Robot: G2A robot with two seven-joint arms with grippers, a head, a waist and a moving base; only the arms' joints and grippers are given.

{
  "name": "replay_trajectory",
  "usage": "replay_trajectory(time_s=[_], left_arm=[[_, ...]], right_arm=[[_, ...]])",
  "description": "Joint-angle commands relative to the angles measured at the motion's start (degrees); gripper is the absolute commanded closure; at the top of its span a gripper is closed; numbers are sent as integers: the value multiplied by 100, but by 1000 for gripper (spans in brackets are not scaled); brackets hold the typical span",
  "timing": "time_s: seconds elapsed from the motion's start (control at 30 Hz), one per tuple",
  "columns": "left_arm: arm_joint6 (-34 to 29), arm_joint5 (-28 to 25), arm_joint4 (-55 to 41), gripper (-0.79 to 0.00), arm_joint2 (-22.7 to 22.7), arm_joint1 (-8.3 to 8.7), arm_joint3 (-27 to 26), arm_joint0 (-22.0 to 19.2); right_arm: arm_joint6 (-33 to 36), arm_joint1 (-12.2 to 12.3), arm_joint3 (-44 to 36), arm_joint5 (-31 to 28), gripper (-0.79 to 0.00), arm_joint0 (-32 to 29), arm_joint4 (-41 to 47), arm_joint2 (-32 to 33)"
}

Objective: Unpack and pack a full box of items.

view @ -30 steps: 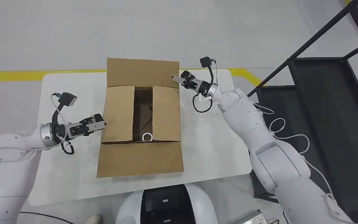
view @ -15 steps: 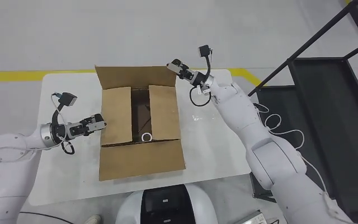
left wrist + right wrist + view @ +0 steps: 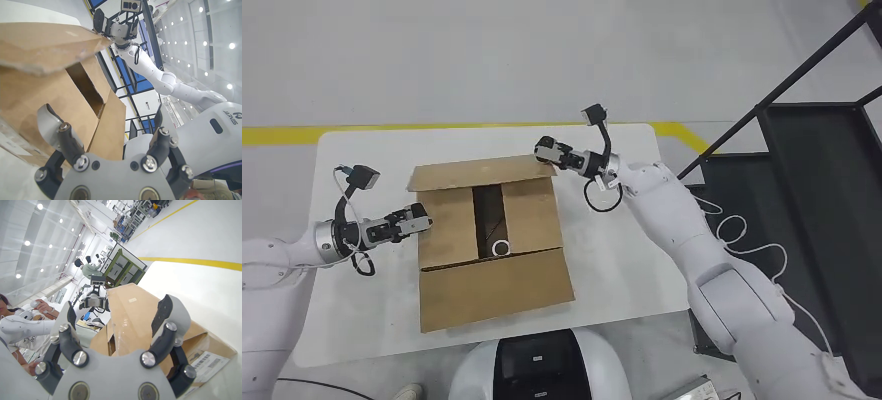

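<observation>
A brown cardboard box (image 3: 534,215) stands mid-table with its two side flaps folded in and a dark gap between them. A white ring-shaped item (image 3: 502,246) shows in that gap. The far flap (image 3: 482,172) is tipped over the opening. My right gripper (image 3: 545,152) is open at that flap's right corner, and the cardboard (image 3: 124,313) runs between its fingers (image 3: 164,311). The near flap (image 3: 497,290) lies flat outward. My left gripper (image 3: 424,220) is open beside the box's left wall, with nothing between its fingers (image 3: 47,113).
The white table (image 3: 622,260) has bare room to the right and left of the box. A black metal stair frame (image 3: 802,160) stands beyond the table's right edge. A yellow floor line (image 3: 342,132) runs behind the table.
My right gripper has swung left and toward the robot, lifting the far flap from flat outward to tipped over the opening. The box has shifted slightly. The left arm has stayed still.
</observation>
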Motion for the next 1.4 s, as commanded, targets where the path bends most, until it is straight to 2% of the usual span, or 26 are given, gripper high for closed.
replay_trajectory(time_s=[0.0, 0.23, 0.33, 0.6, 0.9, 1.03, 1.17, 1.23, 1.37], left_arm=[[0, 0, 0, -785, 0, 0, 0, 0], [0, 0, 0, -785, 0, 0, 0, 0], [210, 65, -153, -785, 43, -18, -100, 58], [169, -13, -421, -785, 8, -12, 36, -101], [704, 97, -72, -785, 530, -129, 826, -710], [688, 31, -14, -785, 867, -218, 1377, -1191], [696, -60, -11, -785, 1080, -285, 1747, -1476], [665, -132, -14, -785, 1156, -310, 1907, -1587], [582, -219, -27, -785, 1219, -328, 2053, -1662]], right_arm=[[89, 74, -97, 89, -785, -36, 78, -105], [356, 279, -296, 356, -785, -71, 204, -445], [418, 344, -382, 418, -785, -75, 261, -576], [439, 472, -505, 440, -785, -97, 506, -803], [444, 582, -595, 444, -785, -103, 710, -965], [449, 648, -669, 450, -785, -136, 857, -953], [734, 693, -836, 753, -785, -375, 1987, -698], [952, 790, -845, 985, -785, -482, 2397, -422], [960, 1035, -722, 1196, -785, -656, 1998, -6]])
